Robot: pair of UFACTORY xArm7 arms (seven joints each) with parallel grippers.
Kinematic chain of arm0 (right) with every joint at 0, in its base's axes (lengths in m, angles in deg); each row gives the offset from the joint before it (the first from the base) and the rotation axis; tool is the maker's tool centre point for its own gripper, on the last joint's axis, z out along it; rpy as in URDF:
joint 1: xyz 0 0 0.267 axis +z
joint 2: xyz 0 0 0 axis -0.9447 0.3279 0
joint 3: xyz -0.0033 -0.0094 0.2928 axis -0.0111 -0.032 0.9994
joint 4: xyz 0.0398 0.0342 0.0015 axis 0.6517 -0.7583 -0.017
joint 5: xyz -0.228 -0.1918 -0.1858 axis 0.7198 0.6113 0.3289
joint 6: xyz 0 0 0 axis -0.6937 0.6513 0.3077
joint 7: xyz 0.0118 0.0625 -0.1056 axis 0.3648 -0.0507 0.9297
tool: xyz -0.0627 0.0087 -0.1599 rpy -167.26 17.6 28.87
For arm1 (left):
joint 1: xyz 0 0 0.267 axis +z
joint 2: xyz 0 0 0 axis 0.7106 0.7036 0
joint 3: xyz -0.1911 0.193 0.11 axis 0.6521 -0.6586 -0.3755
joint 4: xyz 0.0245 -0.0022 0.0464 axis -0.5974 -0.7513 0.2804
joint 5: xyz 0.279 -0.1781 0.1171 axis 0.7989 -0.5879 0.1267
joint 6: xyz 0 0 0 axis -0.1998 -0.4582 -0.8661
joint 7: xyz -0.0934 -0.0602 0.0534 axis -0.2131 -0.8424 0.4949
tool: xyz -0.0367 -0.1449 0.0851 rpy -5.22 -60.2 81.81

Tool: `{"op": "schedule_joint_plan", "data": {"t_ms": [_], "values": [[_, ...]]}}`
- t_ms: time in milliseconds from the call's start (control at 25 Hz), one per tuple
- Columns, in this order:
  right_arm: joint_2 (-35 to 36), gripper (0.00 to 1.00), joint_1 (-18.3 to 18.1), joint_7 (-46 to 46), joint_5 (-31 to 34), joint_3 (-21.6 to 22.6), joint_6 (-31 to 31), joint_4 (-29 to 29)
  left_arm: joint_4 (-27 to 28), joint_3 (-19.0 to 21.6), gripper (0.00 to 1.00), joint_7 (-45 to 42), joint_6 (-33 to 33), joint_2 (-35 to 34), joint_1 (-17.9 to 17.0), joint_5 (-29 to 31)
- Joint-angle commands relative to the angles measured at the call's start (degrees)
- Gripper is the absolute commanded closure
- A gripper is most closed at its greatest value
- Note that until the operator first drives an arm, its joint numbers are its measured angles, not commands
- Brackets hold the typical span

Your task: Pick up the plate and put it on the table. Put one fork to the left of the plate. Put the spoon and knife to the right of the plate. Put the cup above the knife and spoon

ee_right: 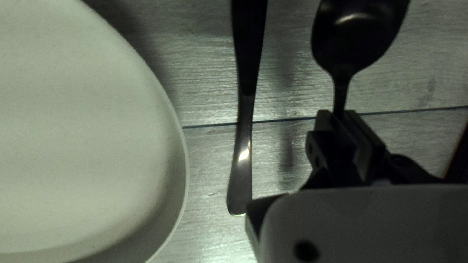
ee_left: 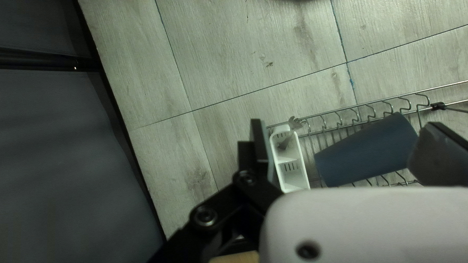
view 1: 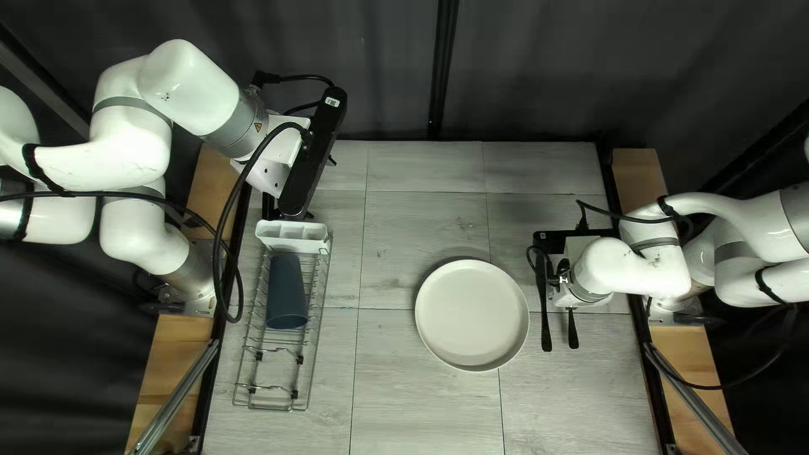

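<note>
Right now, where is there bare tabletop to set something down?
Bare tabletop lies between the rack and plate, and beyond it toward the curtain. Crowded: right of the plate in the top left view, with knife and right hand shut on spoon; the rack, holding a cup.

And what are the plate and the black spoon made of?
The plate looks like matte ceramic, or maybe plastic: pale, faintly speckled, barely shiny. The spoon seems to be metal with a dark, glossy finish, because its bowl catches a bright streak of light.
</note>
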Motion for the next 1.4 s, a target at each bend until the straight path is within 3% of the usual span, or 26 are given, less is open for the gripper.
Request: {"op": "schedule_joint_plan", "data": {"t_ms": [40, 160, 240, 280, 520, 640, 760, 840, 960, 1320, 1400], "values": [[0.6, 1.0, 0.3, 0.5, -0.8, -0.1, -2.2, -1.4, 0.0, 0.0, 0.0, 0.0, 0.0, 0.0, 0.0, 0.0], [1.8, 1.0, -0.5, 1.3, -0.4, -0.5, -4.0, -2.2, 0.0, 0.0, 0.0, 0.0, 0.0, 0.0, 0.0, 0.0], [1.9, 0.14, -0.6, 1.7, -0.2, -0.7, -4.0, -2.1, 0.0, 0.0, 0.0, 0.0, 0.0, 0.0, 0.0, 0.0], [1.4, 0.0, -0.5, 1.7, 0.0, -0.6, -3.2, -1.7, 0.0, 0.0, 0.0, 0.0, 0.0, 0.0, 0.0, 0.0], [-6.6, 0.0, 0.5, 3.7, 3.2, -1.1, 9.4, 2.7, 0.0, 0.0, 0.0, 0.0, 0.0, 0.0, 0.0, 0.0], [-9.6, 0.0, 0.5, 8.8, 7.4, -2.4, 18.7, 8.5, 0.0, 0.0, 0.0, 0.0, 0.0, 0.0, 0.0, 0.0], [-10.2, 0.0, 1.4, 16.9, 11.2, -3.8, 23.8, 14.0, 0.0, 0.0, 0.0, 0.0, 0.0, 0.0, 0.0, 0.0], [-11.3, 0.0, 3.2, 24.4, 12.6, -5.2, 24.1, 15.4, 0.0, 0.0, 0.0, 0.0, 0.0, 0.0, 0.0, 0.0], [-16.1, 0.0, 7.0, 36.0, 13.0, -8.6, 19.8, 12.3, 0.0, 0.0, 0.0, 0.0, 0.0, 0.0, 0.0, 0.0], [-15.5, 0.0, 7.2, 36.2, 13.2, -8.1, 19.6, 12.4, 0.0, 0.0, 0.0, 0.0, 0.0, 0.0, 0.0, 0.0], [-14.5, 0.0, 7.5, 39.8, 13.1, -9.9, 19.9, 13.9, 0.0, 0.0, 0.0, 0.0, 0.0, 0.0, 0.0, 0.0]]}}
